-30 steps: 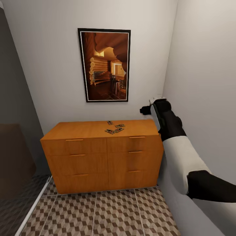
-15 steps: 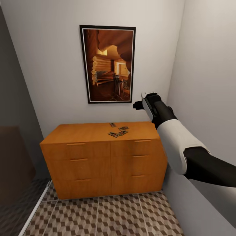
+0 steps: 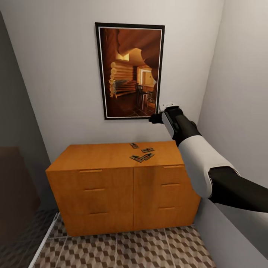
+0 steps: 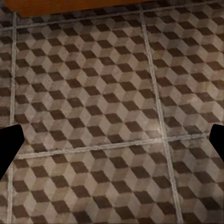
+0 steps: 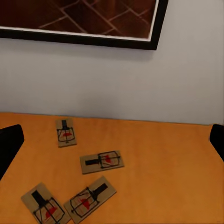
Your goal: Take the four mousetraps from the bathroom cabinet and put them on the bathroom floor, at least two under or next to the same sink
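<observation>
Several mousetraps [image 3: 141, 153] lie in a loose group on the flat top of the orange-brown cabinet [image 3: 111, 193], toward its right rear. In the right wrist view they are small wooden boards with dark wire and red spots [image 5: 101, 161]. My right gripper [image 3: 158, 117] hovers above the cabinet's right end, close to the wall. It is open [image 5: 112, 142], its fingertips wide apart and clear of the mousetraps. My left gripper [image 4: 112, 142] is open over the cube-patterned bathroom floor [image 4: 107, 93], holding nothing. The sink is out of view.
A framed picture [image 3: 130, 70] hangs on the wall above the cabinet. A white side wall [image 3: 242, 111] runs close along my right arm. A dark panel [image 3: 15, 167] stands at the left. Tiled floor [image 3: 123, 249] lies in front of the drawers.
The camera has moved, so the cabinet sits lower and further right in the picture. My right gripper has risen and come left over the cabinet's right end.
</observation>
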Robot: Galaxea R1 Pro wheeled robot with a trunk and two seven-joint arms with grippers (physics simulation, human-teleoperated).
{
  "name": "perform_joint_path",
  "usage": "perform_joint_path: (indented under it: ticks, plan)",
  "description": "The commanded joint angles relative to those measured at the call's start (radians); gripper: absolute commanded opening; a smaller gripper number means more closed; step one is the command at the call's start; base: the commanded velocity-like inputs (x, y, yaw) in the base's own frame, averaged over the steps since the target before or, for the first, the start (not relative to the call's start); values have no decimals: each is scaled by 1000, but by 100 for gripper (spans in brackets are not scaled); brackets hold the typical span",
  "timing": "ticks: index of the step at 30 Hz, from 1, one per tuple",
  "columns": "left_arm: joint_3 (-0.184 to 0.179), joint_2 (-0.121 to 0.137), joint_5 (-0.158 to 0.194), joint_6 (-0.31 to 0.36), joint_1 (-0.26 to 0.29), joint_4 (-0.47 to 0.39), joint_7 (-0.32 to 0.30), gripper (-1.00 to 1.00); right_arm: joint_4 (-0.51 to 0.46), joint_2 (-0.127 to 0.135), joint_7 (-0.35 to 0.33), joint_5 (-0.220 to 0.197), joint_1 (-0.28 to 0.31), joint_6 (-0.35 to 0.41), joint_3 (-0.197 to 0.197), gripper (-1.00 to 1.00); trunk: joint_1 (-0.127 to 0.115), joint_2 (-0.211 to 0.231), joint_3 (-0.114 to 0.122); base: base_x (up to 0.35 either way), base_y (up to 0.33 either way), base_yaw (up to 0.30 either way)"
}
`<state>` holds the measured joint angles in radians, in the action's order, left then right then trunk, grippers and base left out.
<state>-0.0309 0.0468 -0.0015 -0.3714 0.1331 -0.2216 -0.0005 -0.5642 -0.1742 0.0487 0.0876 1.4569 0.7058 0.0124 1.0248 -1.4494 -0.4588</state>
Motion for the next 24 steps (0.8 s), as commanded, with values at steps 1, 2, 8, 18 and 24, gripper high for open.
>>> perform_joint_path:
  ticks: [1, 2, 8, 18, 24]
  plan:
    - [-3, 0, 0, -4, 1, 1, 0, 100, 7, 0, -2, 7, 1, 2, 1, 100, 0, -1, -1, 62, 67, 0]
    - [-4, 0, 0, -4, 0, 1, -1, 100, 24, 0, -3, 4, 1, -5, 1, 100, 0, -1, -1, 40, 43, 0]
    - [-4, -1, 0, -4, 0, 0, -1, 100, 112, 0, -3, -9, 0, -78, 0, 100, 0, -1, -1, 19, 20, 0]
    - [-4, -1, 0, -4, 1, 0, -1, 100, 202, 0, -4, -20, 0, -146, 0, 100, 0, -1, -1, 3, 3, 0]
    - [-4, -1, 0, -4, 0, 1, -1, 100, 284, 0, -3, -21, 0, -222, 0, 100, 0, -1, -1, 0, 0, 0]
